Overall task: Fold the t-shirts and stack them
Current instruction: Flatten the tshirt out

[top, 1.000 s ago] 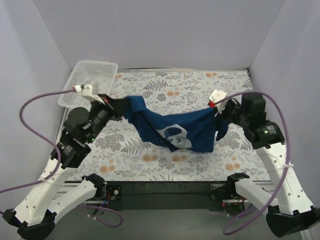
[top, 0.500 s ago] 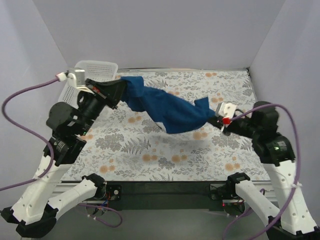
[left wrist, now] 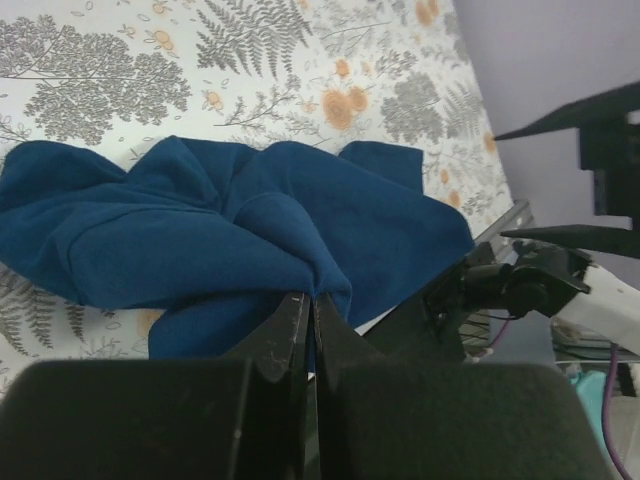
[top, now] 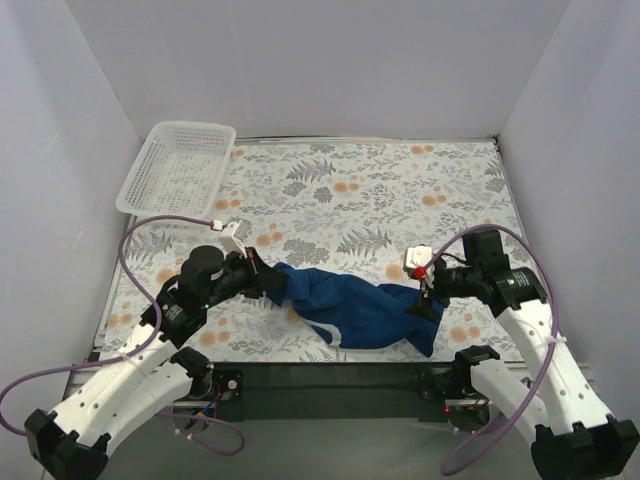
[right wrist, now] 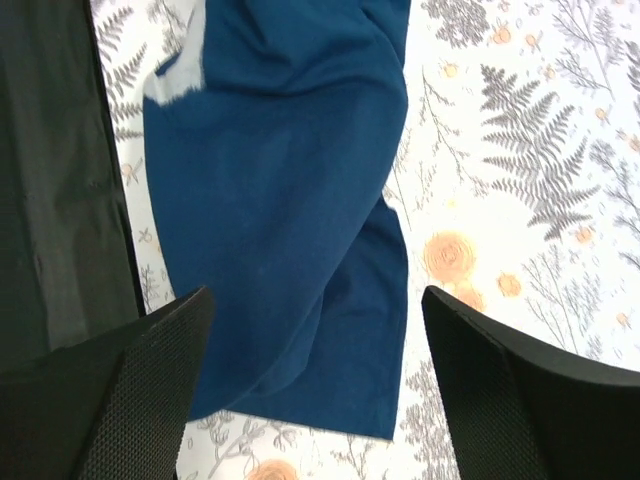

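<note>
The dark navy t-shirt [top: 355, 310] lies crumpled in a long bunch on the floral table, close to the front edge. My left gripper [top: 268, 283] is at its left end, shut on a fold of the cloth [left wrist: 250, 220], which bunches up right at the fingertips [left wrist: 312, 300]. My right gripper [top: 425, 295] hovers over the shirt's right end, open, and the fabric [right wrist: 290, 200] lies flat on the table below the gap between its fingers [right wrist: 312, 300]. A light grey corner of the print [right wrist: 180, 75] peeks out near the shirt's edge.
A white mesh basket [top: 178, 166] stands at the back left corner. The floral tablecloth [top: 380, 190] stretches behind the shirt. A black bar [top: 330, 375] runs along the table's front edge, just below the shirt. Purple-grey walls close in on three sides.
Both arms swung the shirt from mid-air down to the table's front. The right gripper opened and let go of its end; the left stays shut on the cloth.
</note>
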### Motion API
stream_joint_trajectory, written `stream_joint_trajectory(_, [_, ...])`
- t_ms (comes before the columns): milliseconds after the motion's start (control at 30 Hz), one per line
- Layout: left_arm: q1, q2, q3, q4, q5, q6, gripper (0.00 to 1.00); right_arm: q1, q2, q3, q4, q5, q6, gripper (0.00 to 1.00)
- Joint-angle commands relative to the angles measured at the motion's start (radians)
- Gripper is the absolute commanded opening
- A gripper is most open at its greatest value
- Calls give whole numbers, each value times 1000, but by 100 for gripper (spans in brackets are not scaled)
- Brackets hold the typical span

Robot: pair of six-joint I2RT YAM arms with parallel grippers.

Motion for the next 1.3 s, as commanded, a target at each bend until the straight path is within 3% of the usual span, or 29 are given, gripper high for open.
stream_joint_trajectory(0, [4,-117,-27,8,35,-101,0,-3,130,58,50,-130,27,78])
stream_joint_trajectory(233, [4,-152,-68,-14,35,-117,0,35,455,93,183,-72,249,76])
stream_joint_trajectory(433, [4,-156,-33,-32,8,-98,0,95,589,99,219,0,343,65])
stream_joint_trajectory(567, [4,-156,-15,-38,1,-92,0,153,636,113,211,29,369,34])
stream_joint_trajectory(600, [4,-160,-5,-41,-12,-92,0,164,637,125,208,32,374,13])
stream_joint_trajectory(633, [4,-163,1,-47,-21,-91,0,165,632,138,202,29,375,3])
stream_joint_trajectory(833, [4,-177,36,-82,-97,-69,0,167,506,353,89,54,279,1])
stream_joint_trajectory(1000, [4,-197,59,-67,-170,-63,0,201,284,428,68,-26,38,1])
stream_joint_trajectory(1133, [4,-220,94,-75,-212,-45,0,259,224,380,-122,-172,-155,1])
stream_joint_trajectory(1267, [4,-217,88,-124,-209,-51,0,380,170,80,-205,-64,-223,1])
